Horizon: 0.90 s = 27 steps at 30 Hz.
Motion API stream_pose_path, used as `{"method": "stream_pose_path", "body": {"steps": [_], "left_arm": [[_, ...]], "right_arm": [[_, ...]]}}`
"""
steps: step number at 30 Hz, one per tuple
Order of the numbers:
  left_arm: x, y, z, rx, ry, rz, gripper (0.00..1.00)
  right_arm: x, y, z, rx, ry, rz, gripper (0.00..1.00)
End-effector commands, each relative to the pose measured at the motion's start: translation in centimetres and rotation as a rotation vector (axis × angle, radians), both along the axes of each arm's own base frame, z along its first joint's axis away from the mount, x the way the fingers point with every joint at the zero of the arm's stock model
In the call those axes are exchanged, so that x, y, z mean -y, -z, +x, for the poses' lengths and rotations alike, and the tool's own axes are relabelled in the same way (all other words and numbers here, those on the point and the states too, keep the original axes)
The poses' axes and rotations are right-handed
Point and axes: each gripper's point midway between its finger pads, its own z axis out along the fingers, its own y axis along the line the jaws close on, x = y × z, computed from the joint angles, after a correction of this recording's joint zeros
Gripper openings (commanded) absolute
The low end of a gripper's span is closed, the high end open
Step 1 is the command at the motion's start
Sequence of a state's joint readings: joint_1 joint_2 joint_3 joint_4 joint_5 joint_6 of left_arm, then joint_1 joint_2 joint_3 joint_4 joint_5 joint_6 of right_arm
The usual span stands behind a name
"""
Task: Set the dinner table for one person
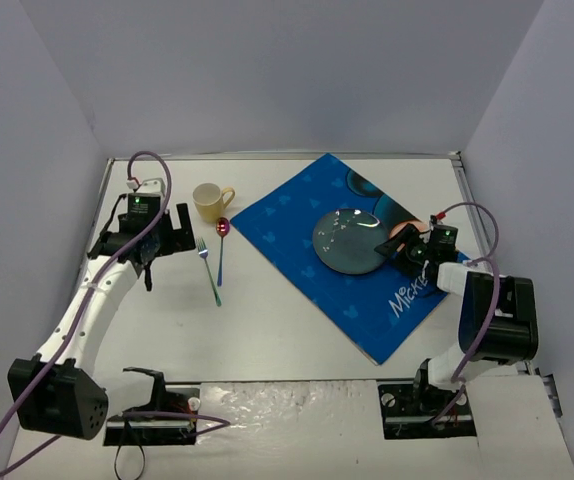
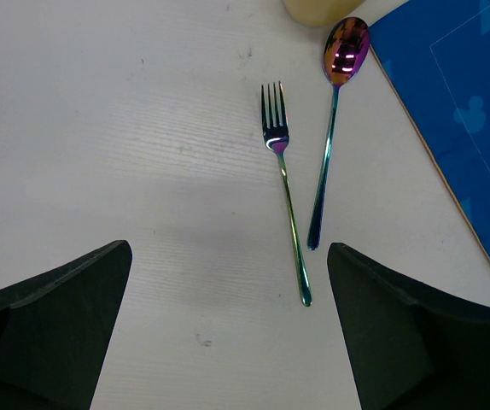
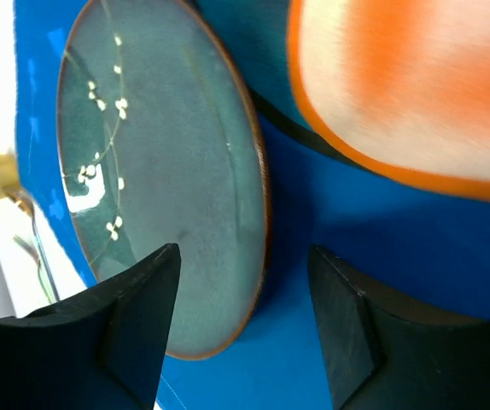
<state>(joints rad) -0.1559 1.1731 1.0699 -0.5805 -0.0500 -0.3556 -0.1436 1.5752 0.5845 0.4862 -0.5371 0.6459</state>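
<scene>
Freeing the plate (image 1: pixel 352 242) on the blue placemat (image 1: pixel 297 215), right half of the dinner table (image 1: pixel 267 330)
Right gripper (image 3: pixel 245 256) sits low at the plate's right rim, jaws apart with the rim in the gap, nothing pinched; it should probably draw back level to the right so neither finger drags the plate. Left gripper (image 2: pixel 228 248) hangs wide open and empty over the fork (image 2: pixel 283 171) and spoon (image 2: pixel 335 128), left of the placemat.
</scene>
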Motion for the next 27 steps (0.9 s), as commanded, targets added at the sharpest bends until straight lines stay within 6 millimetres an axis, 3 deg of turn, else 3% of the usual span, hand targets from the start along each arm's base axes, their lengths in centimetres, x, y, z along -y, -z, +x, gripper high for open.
{"method": "stream_pose_path", "body": {"steps": [1,4,7,10,12,17,19,20,23,27], "left_arm": [[0.4,-4.2,2.7,0.105,-0.019,-0.039,0.97],[0.4,-4.8,3.7,0.103,-0.032,-0.039,0.97],[0.2,-4.6,5.2,0.081,-0.064,-0.038,0.97],[-0.1,-4.2,7.4,0.064,-0.104,-0.046,0.97],[-0.2,-4.0,9.9,0.050,-0.124,-0.064,0.97],[0.2,-2.6,14.9,0.022,-0.121,-0.078,0.96],[0.5,-3.0,17.2,0.036,-0.106,-0.076,0.91],[0.6,-2.3,18.0,0.021,-0.104,-0.072,0.89],[0.9,0.4,19.5,-0.049,-0.097,-0.063,0.83],[1.2,2.1,20.9,-0.071,-0.089,-0.059,0.68]], "right_arm": [[3.4,-2.1,-0.8,-0.036,0.061,-0.219,0.67],[5.6,-4.7,-1.7,-0.023,0.147,-0.328,0.76],[6.7,-8.6,-1.9,0.074,0.208,-0.391,0.82],[5.9,-12.9,-1.8,0.200,0.206,-0.405,0.86],[4.5,-14.8,-1.4,0.258,0.159,-0.406,0.87],[2.2,-16.4,-1.0,0.317,0.067,-0.397,0.89],[0.9,-17.2,-1.0,0.347,0.014,-0.396,0.89],[0.4,-17.4,-1.0,0.357,-0.006,-0.399,0.89],[-0.3,-18.3,-1.2,0.386,-0.026,-0.393,0.89],[-0.7,-18.6,-1.4,0.399,-0.043,-0.390,0.90]]}}
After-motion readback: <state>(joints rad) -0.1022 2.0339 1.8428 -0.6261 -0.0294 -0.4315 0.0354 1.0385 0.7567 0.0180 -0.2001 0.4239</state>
